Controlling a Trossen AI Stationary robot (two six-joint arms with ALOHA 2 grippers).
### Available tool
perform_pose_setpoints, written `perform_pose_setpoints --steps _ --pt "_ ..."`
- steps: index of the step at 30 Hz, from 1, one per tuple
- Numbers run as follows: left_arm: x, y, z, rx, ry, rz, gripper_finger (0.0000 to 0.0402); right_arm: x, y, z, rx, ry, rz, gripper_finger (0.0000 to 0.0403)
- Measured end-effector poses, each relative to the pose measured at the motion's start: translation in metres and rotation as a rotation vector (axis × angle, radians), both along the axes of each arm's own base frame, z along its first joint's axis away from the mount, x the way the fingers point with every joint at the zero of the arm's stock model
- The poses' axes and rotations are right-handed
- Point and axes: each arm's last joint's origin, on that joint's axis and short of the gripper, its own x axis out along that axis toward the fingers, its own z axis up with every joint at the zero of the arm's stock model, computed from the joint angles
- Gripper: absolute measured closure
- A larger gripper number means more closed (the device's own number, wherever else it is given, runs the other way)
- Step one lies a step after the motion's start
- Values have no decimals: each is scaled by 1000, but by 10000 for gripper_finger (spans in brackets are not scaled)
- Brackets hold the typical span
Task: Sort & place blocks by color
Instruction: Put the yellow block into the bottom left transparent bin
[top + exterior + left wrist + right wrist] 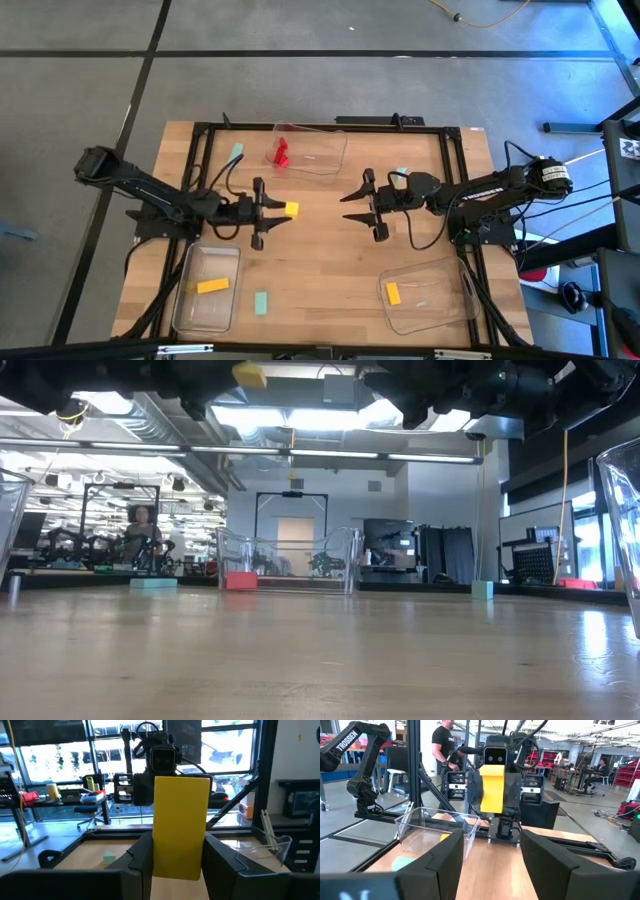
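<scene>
A flat yellow block (291, 209) (180, 827) sits in my left gripper (280, 210), high over the table's middle; the low view shows the block (249, 374) near its upper edge. My right gripper (366, 207) (492, 870) is open and faces it from the right, a short gap away, touching nothing. Red blocks (280, 152) lie in the far tray (335, 150). One yellow bar (212, 286) lies in the near left tray (190, 300), another (393, 293) in the near right tray (450, 310). Teal blocks (237, 152) (261, 302) (402, 172) lie flat on the wood. My left gripper pinches the yellow block between its two fingers (142, 855), which press on its two long edges at the lower end. The fingers run level, pointing toward the table's right. The block is lifted clear, and most of it sticks up above the fingertips.
The three clear trays stand at the far middle, near left and near right. A black frame rail (330, 126) runs along the table's far edge. Bare wood lies between the grippers and the near edge. People and workshop gear show in the room beyond.
</scene>
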Motion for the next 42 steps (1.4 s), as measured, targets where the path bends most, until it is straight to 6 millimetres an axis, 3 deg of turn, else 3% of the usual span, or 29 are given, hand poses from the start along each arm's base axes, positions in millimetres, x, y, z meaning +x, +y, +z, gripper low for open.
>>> perform_pose_setpoints --steps 11,42 --pt "0 4 2 14 -15 39 288 0 0 -1 79 21 5 205" --pt "0 5 2 32 -18 41 288 0 0 -2 79 33 4 205"
